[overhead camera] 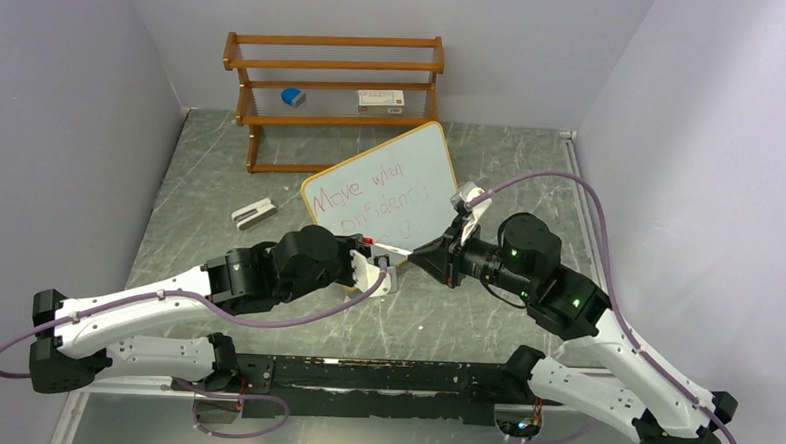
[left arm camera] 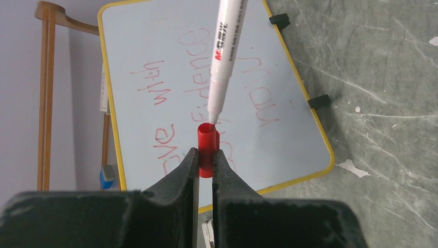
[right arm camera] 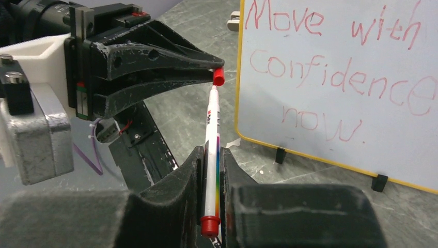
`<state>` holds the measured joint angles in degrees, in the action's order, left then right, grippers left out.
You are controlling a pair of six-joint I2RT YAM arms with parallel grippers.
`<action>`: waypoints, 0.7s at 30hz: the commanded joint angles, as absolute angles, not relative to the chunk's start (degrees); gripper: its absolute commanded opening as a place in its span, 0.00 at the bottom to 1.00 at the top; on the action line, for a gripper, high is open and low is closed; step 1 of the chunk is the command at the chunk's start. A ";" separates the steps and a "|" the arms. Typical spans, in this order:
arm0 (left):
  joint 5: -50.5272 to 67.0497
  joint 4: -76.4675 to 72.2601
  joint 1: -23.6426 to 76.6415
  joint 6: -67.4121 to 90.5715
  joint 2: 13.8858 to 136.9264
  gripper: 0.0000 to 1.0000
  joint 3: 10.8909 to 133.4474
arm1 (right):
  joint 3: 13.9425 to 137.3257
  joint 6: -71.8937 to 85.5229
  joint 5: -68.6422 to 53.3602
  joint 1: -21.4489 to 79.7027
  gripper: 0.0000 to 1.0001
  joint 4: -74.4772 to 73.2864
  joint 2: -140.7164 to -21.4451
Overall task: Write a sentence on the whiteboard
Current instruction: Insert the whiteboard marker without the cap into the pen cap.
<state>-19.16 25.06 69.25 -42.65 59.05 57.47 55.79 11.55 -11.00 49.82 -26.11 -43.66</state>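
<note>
The whiteboard (overhead camera: 412,163) stands tilted on the worktop (overhead camera: 531,188), just beyond both end effectors and on the near side of the wooden rack (overhead camera: 336,69). It carries red handwriting reading "Move with confidence now." The left end effector (left arm camera: 206,157) is closed to a narrow gap, pinching a red cap (left arm camera: 206,139) with its open mouth towards the right end effector. The right end effector (right arm camera: 212,170) is clamped narrow on a white marker (right arm camera: 212,129), gripping the barrel near its red rear end. The marker's nib sits at the cap's mouth.
</note>
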 commanded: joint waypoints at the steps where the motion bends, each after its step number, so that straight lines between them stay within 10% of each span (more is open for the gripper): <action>1: -18.82 25.75 69.48 -42.63 58.88 0.05 59.92 | 55.86 10.80 -10.30 49.65 0.00 -27.11 -43.74; 21: -17.15 28.04 69.53 -43.29 59.88 0.05 61.46 | 55.17 11.14 -10.16 49.66 0.00 -25.17 -44.33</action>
<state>-18.44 27.14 69.25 -42.68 59.40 58.85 55.61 11.46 -10.07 49.82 -26.30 -44.40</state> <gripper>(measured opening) 0.129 0.150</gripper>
